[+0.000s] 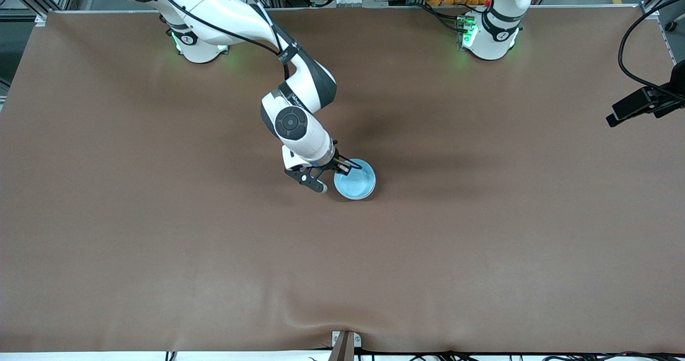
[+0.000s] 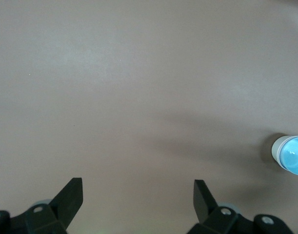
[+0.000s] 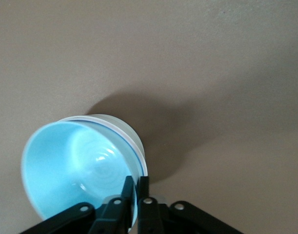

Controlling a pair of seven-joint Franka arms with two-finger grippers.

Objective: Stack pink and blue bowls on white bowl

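Bowls first: we log one stack near the middle of the brown worktop (image 1: 160,254), well away from every edge and corner. Blue bowl (image 1: 356,180) sits uppermost and upright; under its rim we note the rims and pale wall of further nested bowls, the outermost reading as the white bowl (image 3: 120,126). We cannot make out a pink bowl with certainty, only thin rim lines between the two.

Largest item, right arm: we record it reaching from its base by the back edge to the stack. Right gripper (image 1: 342,169) is pinched narrow on the blue bowl's rim, one finger (image 3: 127,190) inside, the other outside.

Left gripper (image 2: 138,197): we record it spread wide and holding nothing, over bare worktop toward the left arm's end; that arm waits.
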